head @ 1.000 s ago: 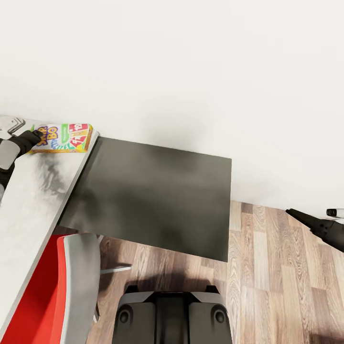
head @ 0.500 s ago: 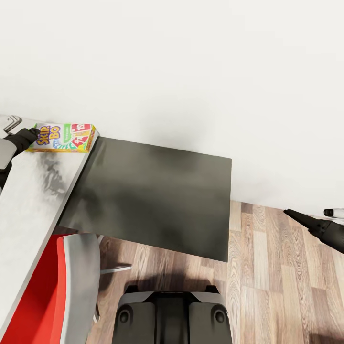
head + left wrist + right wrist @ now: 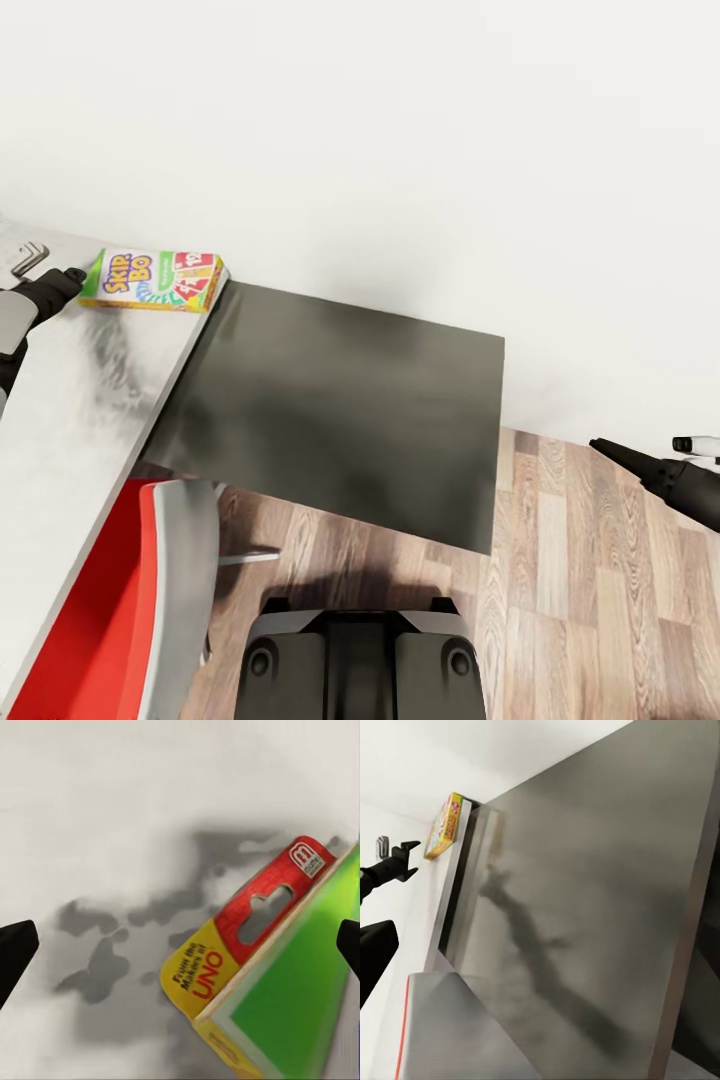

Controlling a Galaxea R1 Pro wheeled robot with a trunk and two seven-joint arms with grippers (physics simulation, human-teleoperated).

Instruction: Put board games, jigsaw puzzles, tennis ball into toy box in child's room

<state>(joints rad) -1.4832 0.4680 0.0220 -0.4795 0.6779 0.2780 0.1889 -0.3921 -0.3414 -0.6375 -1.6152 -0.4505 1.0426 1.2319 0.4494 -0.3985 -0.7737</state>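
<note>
While left claw (image 3: 180, 945) spread, flat glossy Skip-Bo box (image 3: 155, 280) on matte table (image 3: 80, 420); right claw's state unclear.

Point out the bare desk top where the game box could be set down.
The table is bare from the Skip-Bo box forward to the red chair. It is tight at the far corner, where the box lies at the edge with the left gripper beside it.

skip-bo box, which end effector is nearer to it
Left. The left end effector sits on the table right beside the Skip-Bo box, open toward it. The right end effector hangs over the floor, far off on the other side.
</note>
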